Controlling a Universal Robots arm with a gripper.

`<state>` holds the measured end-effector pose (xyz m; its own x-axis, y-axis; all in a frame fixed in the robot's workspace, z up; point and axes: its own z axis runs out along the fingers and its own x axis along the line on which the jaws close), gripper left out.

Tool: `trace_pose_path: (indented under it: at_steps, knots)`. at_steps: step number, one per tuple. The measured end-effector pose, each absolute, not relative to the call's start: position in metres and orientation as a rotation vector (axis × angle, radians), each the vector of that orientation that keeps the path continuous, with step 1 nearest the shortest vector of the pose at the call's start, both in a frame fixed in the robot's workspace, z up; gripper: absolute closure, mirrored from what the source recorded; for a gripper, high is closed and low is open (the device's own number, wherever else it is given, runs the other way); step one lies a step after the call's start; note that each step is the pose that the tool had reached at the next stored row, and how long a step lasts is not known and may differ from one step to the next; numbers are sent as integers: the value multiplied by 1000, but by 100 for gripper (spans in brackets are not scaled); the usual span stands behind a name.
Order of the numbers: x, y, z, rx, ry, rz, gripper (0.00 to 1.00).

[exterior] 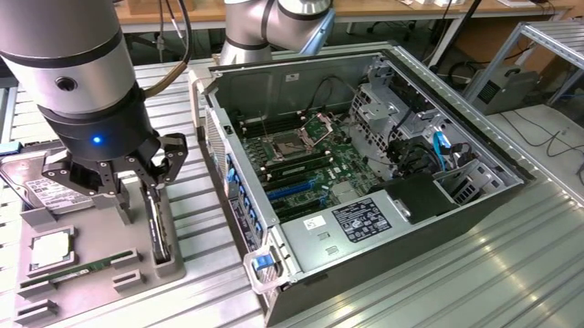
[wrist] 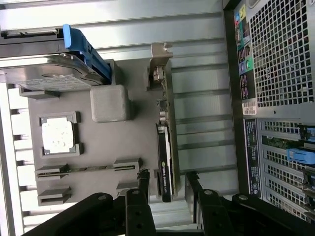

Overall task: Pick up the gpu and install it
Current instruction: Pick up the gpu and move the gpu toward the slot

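Black, thin, flat rectangular expansion card with a silver metal bracket at one end, the gpu (wrist: 165, 152): standing on its long edge in a slot of the grey moulded parts tray (exterior: 100, 234), at the lower left of the exterior view. The tray is sitting just beside the open black-and-silver computer tower case (exterior: 315, 294), which is lying on its side. Card not yet lifted, not yet installed.

Black multi-link gripper (wrist: 166, 189) on the grey arm: hanging directly above the card, over the end away from the bracket. The card's long axis is running straight through the gap between the fingers (wrist: 143, 189), so each flat face is facing one finger. Fingers are standing apart, wider than the card's thickness, one on either side of its thin top edge. They are gripping nothing, and no contact with the card is apparent.

Also lying in the tray: silver labelled hard drive (exterior: 41, 188); square silver processor chip (exterior: 50, 249); narrow green memory stick (exterior: 78, 270).
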<state>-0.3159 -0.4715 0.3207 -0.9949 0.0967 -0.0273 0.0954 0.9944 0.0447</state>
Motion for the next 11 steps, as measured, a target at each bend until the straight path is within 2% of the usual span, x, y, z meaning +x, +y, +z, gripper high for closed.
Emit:
trace_pose_path:
  at_steps: [11]
  knots:
    - [-315,-471,303,149,3108,67,58]
